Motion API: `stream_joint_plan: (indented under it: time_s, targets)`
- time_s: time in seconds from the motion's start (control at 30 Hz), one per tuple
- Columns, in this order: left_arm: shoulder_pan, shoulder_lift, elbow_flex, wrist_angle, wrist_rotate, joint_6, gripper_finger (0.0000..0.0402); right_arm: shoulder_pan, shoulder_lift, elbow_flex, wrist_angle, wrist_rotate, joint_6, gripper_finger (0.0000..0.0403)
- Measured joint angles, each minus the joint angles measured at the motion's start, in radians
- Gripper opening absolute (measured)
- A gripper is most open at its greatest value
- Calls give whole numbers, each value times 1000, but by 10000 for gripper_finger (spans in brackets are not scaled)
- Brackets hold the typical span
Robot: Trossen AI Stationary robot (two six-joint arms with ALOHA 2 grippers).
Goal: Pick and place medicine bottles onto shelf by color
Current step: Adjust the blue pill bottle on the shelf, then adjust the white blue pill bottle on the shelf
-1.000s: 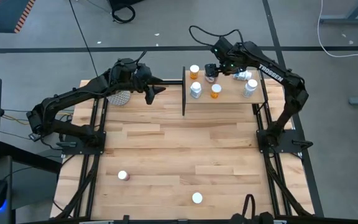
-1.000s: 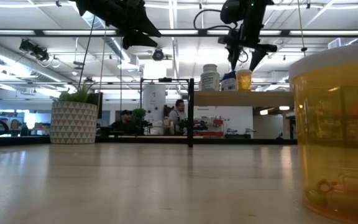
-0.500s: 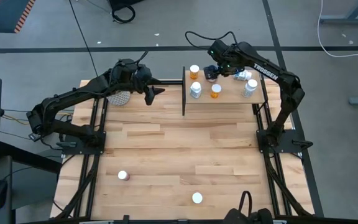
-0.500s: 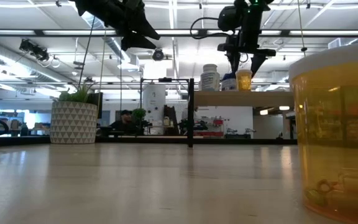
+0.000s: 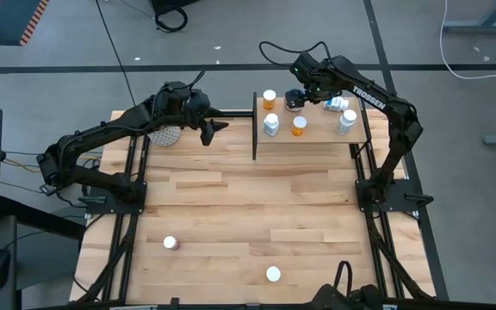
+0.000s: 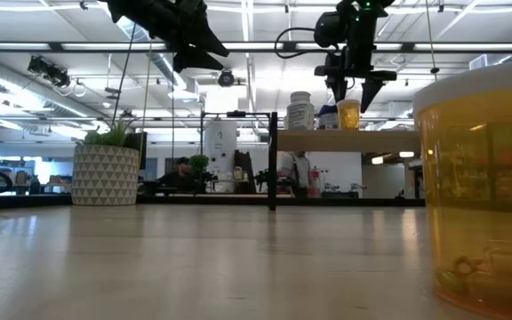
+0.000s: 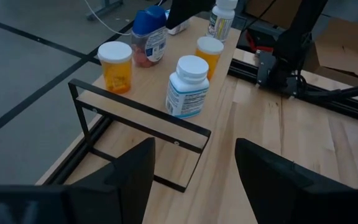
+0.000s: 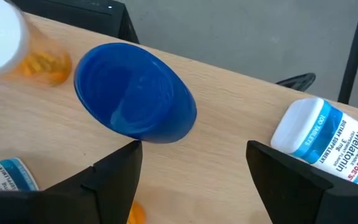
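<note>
Meanwhile, at the upper left of the high view, the left pincer (image 5: 217, 126) has not moved over the past second, hanging with jaws apart and empty above the surface (image 5: 231, 215), just left of the shelf (image 5: 317, 131). Two loose bottles wait at the lower middle of that view: a pink-bodied one (image 5: 170, 243) and a white-capped one (image 5: 273, 274).

Across at the upper right, the right pincer (image 5: 294, 100) has shifted slightly over the back of the shelf in that second, first edging away and then returning above the blue bottle (image 5: 296, 97). Its jaws stand wide and hold nothing; the wrist view shows the blue cap (image 8: 134, 99) just beyond the tip of the left finger. That suggests it is either about to take the bottle or has just set it down; the shelf sorting looks partly done.

On the shelf stand an orange bottle (image 7: 115, 66), a white bottle with a blue label (image 7: 187, 87), a second orange bottle (image 7: 209, 53) and a white bottle lying on its side (image 8: 319, 137).
</note>
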Motion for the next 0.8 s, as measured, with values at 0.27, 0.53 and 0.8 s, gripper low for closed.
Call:
stream_joint_plan:
  time_s: [0.27, 0.53, 0.8]
  targets:
    - [1, 0, 0, 0, -4, 0, 229, -4, -6, 0, -35, -7, 4, 296]
    - [3, -13, -2, 0, -8, -18, 229, -3, -50, 13, -101, -82, 43, 296]
    - [1, -82, -2, -7, -8, -88, 229, 21, -166, 16, -76, -121, 68, 296]
